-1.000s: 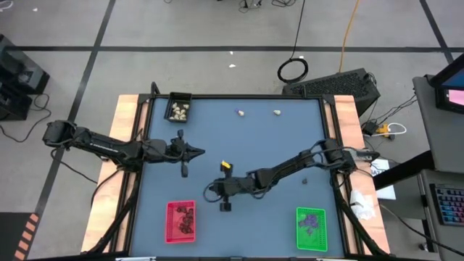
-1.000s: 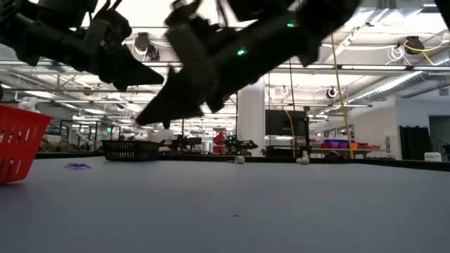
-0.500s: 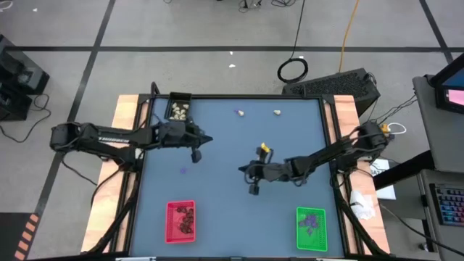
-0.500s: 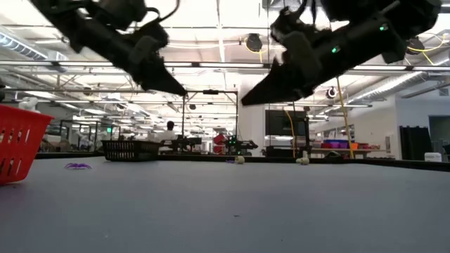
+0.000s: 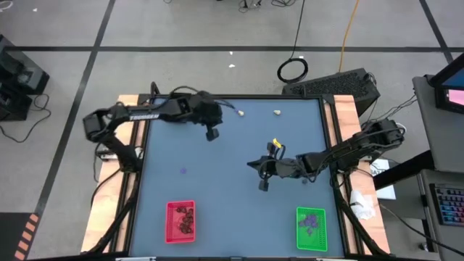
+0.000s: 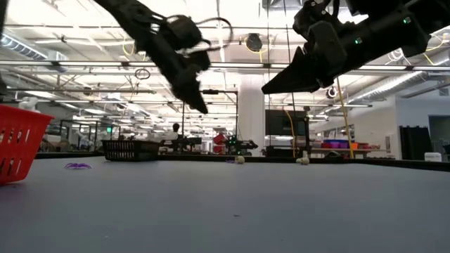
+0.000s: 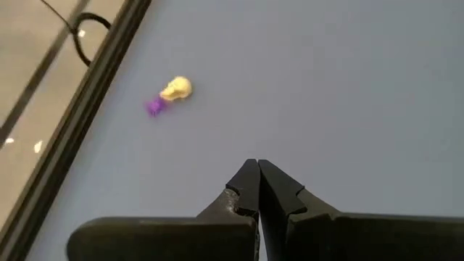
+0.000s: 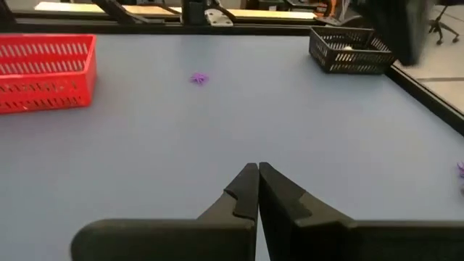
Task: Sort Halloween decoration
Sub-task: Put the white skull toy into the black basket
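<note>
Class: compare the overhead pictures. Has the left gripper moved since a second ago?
Yes. The left gripper has swung toward the table's far edge, nearer the two cream lumps, away from the red tray.

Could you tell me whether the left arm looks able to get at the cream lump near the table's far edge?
Probably yes. The left gripper hangs shut and empty close to the cream lump, with only bare table between them; its fingers would have to open first.

Red tray (image 6: 17,144) cut off by low view's edge; black tray (image 5: 177,101) mostly hidden under left arm
</note>
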{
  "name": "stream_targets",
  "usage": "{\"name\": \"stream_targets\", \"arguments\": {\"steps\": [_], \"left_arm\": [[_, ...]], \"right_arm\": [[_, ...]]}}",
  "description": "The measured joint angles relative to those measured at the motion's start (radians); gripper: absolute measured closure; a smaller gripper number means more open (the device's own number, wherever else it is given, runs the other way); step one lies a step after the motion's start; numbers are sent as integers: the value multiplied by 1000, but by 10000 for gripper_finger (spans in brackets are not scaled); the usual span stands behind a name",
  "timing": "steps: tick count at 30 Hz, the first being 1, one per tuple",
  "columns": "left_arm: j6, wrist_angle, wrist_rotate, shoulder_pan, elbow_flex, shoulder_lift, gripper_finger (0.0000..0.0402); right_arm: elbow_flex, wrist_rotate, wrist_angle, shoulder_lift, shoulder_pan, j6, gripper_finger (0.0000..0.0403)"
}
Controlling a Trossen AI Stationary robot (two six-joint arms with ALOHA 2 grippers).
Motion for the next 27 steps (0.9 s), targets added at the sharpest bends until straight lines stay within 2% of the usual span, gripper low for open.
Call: {"name": "stream_targets", "arguments": {"steps": [5, 21, 27], "left_arm": [[75, -35, 46, 34, 127, 133, 402], [224, -61, 146, 140, 381, 414, 402], [317, -128, 155, 167, 507, 535, 402]], "right_arm": [[0, 18, -16, 0, 0, -3, 403], [0, 15, -51, 0, 0, -12, 403], [0, 14, -55, 0, 0, -13, 403]]}}
